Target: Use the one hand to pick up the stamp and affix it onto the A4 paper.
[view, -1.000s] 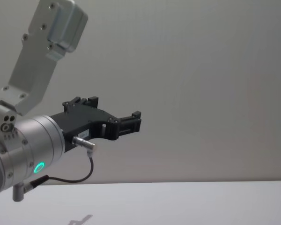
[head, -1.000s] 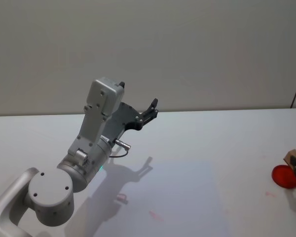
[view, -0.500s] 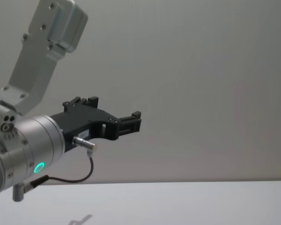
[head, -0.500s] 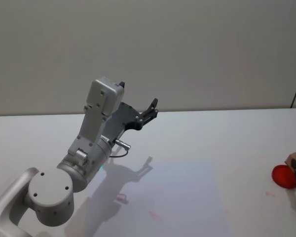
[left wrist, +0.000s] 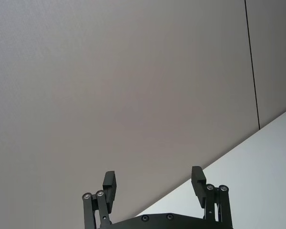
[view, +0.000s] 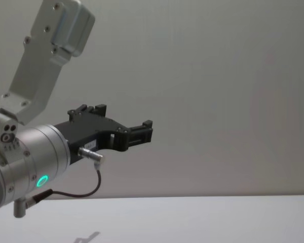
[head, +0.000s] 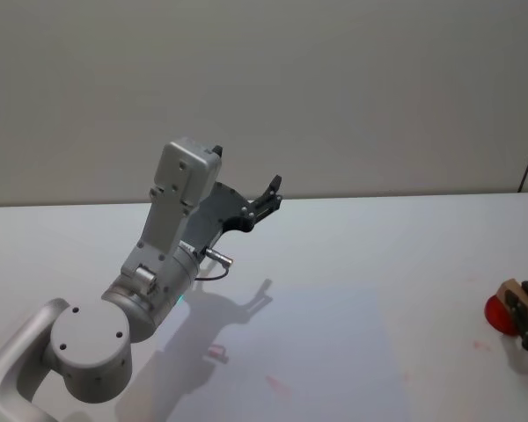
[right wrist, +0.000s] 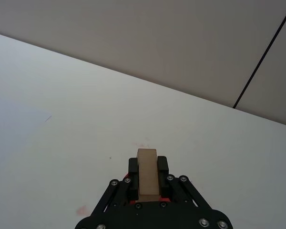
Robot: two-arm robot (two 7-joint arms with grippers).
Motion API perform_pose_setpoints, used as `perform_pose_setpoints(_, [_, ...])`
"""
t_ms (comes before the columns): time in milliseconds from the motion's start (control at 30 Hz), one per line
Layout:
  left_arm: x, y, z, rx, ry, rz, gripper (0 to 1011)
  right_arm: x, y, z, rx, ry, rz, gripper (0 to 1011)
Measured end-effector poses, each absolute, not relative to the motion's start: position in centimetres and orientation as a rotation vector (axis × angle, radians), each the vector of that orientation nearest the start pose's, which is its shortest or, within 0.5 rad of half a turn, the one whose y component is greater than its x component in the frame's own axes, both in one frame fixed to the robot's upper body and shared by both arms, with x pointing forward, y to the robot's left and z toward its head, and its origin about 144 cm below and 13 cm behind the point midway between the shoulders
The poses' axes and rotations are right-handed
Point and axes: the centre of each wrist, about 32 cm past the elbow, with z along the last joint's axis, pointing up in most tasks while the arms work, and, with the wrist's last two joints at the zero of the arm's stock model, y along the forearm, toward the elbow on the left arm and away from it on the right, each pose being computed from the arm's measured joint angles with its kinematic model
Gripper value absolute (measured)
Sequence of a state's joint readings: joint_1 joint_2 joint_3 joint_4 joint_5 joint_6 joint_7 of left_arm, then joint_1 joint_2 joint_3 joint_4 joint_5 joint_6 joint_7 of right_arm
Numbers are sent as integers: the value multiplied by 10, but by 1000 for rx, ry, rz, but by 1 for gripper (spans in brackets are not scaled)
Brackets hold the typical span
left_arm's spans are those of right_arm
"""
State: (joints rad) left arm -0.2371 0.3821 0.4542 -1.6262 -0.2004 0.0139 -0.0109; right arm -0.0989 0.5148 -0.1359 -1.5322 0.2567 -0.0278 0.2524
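Note:
The stamp (head: 508,297) has a pale wooden handle and is over a separate red disc, and it sits at the table's right edge. My right gripper (head: 526,318), the black claw, is shut on it. In the right wrist view the wooden handle (right wrist: 147,172) stands between the black fingers (right wrist: 162,164), above the white table. The A4 paper (head: 334,352) lies flat in the middle of the table, and its corner (right wrist: 19,133) shows in the right wrist view. My left gripper (head: 268,195) is held high over the far left of the table, open and holding nothing (left wrist: 154,179).
The big silver left arm (head: 158,281) with its green ring (view: 41,180) and cable fills the near left. Small red ink marks (head: 275,383) lie on the paper's near part, with others on the table (right wrist: 142,143). A plain wall stands behind the table.
My right gripper has come a little further in from the right edge with the stamp, now covering more of the red disc. The left arm has not moved.

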Motion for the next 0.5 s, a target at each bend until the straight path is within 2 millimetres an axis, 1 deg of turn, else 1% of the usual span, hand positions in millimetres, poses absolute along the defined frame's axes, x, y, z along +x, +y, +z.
perform_pose_setpoints(500, [492,198,1204,61,-268,1124,1001,429,-341,1110,-344,-36,-1173,224])
